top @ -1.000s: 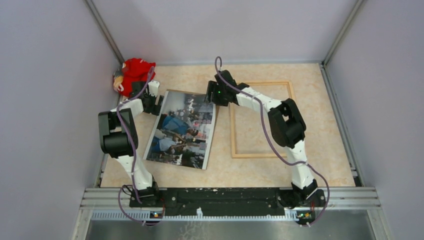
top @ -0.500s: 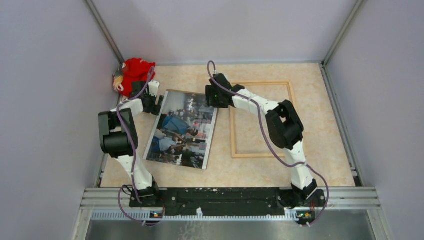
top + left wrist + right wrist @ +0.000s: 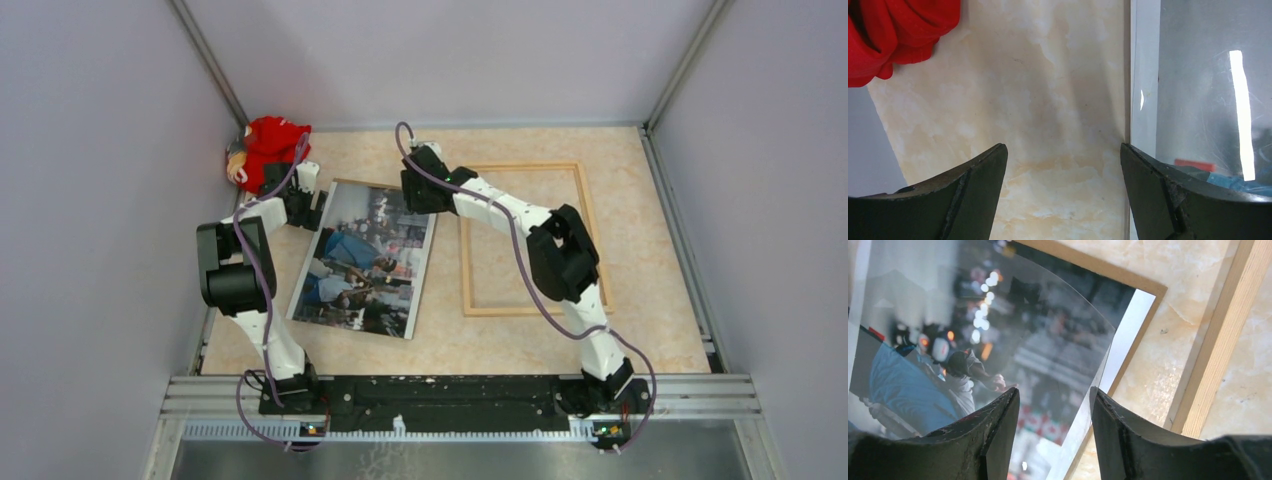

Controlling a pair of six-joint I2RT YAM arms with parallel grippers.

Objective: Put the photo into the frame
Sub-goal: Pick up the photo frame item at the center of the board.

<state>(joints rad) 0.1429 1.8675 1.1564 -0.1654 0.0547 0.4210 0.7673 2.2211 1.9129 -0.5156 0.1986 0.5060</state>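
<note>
- The table (image 3: 640,335) has a pale, marbled beige top, walled in by grey panels.
- The photo (image 3: 365,258) lies face up on the left half of the table, turned slightly off square. It is beside the frame, not inside it. In the right wrist view its glossy surface (image 3: 973,340) shows a crowd in blue and dark tones, and the edge nearest the frame looks bowed upward.
- A brown board (image 3: 1088,262) lies under the photo, with only a thin rim showing past the photo's corner.
- The frame (image 3: 467,275) is thin light wood. It lies flat on the right half of the table, just beside the photo, with bare table inside it. One rail (image 3: 1223,355) shows in the right wrist view.
- The right arm (image 3: 565,255) reaches across the frame to the photo's far right corner.
- The left arm (image 3: 235,265) reaches to the photo's far left corner.
- A red bundle (image 3: 270,145) sits in the far left corner of the table.
- The left gripper (image 3: 1063,155) is spread wide and holds nothing. Bare table shows between its fingers, and the photo's edge is by one fingertip.
- The right gripper (image 3: 1053,400) has a narrow gap between its fingers, over the photo's edge. Nothing is clearly pinched.
</note>
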